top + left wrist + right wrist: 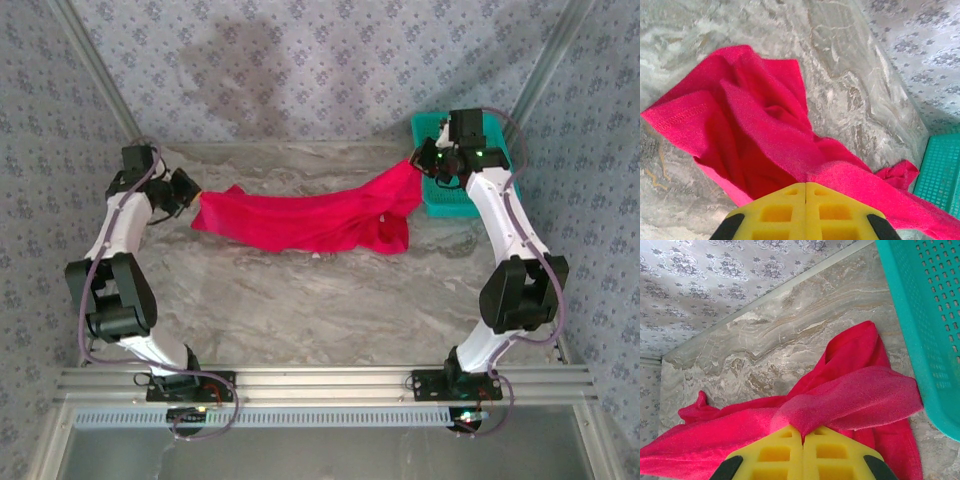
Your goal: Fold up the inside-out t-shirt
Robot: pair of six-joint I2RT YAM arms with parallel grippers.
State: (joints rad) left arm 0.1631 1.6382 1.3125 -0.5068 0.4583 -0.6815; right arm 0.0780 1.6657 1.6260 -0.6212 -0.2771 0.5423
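The inside-out t-shirt is a plain red cloth stretched across the far part of the marble table, sagging in the middle. At its left end my left gripper is shut on the cloth; in the left wrist view the yellow fingertips pinch a fold of the t-shirt. The right end rises to my right gripper, which is shut on it. From the right wrist, the yellow jaws clamp a bunched fold of the t-shirt, and the rest trails down to the table.
A teal mesh basket stands at the back right, under the right wrist; its wall runs close beside the held cloth. It also shows in the left wrist view as the basket. Patterned walls close in the back and sides.
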